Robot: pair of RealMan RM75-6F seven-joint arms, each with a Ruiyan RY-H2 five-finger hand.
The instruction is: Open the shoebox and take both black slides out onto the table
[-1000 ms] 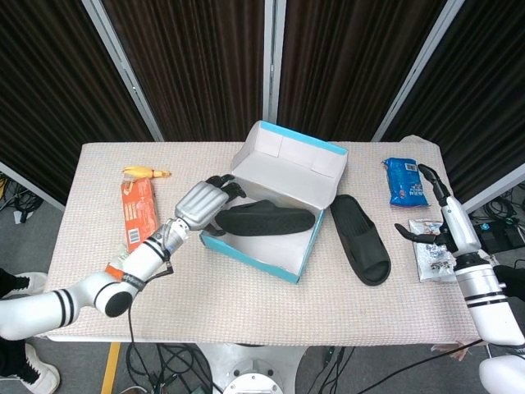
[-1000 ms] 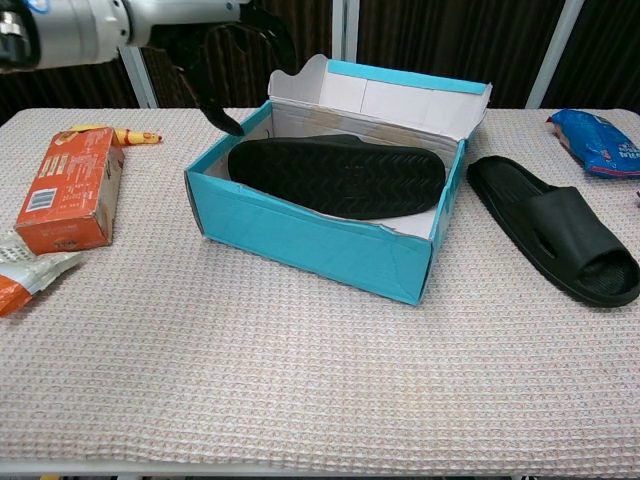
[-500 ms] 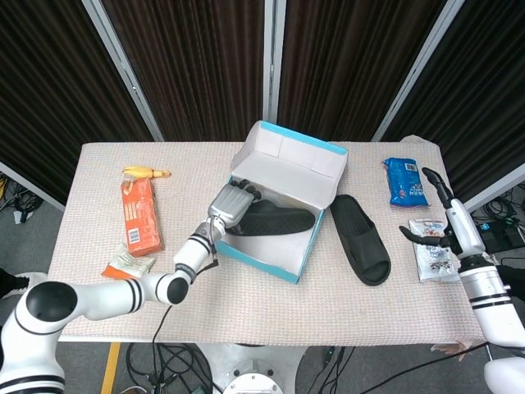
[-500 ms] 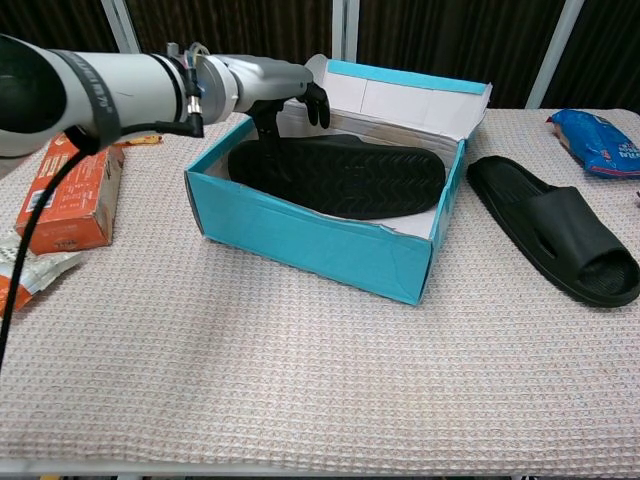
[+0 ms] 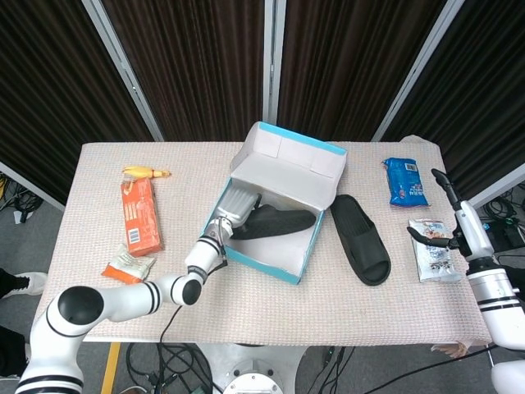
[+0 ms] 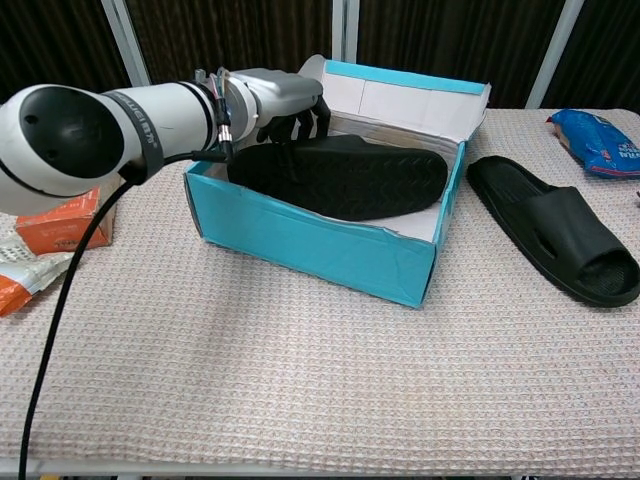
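One black slide (image 6: 345, 178) lies sole-up inside the open teal shoebox (image 6: 320, 235), its lid flap standing up at the back; the second slide (image 6: 555, 240) rests on the worktop (image 6: 300, 380) just to the right of the box, apart from its wall. Around them sit an orange carton (image 5: 139, 215) and a yellow toy (image 5: 144, 172) at the left, a crumpled orange wrapper (image 5: 127, 266) nearer the front, a blue snack bag (image 5: 404, 181) at the far right and a clear packet (image 5: 431, 250) below it. The left hand and arm partly hide the slide's heel end. Since a second ago the left hand (image 6: 285, 105) has moved from outside the box's left corner to over the heel of the boxed slide, its dark fingers (image 6: 300, 125) curled down onto it; whether they grip it I cannot tell. The right hand (image 5: 447, 222) hovers with fingers spread and empty over the clear packet, well apart from both slides.
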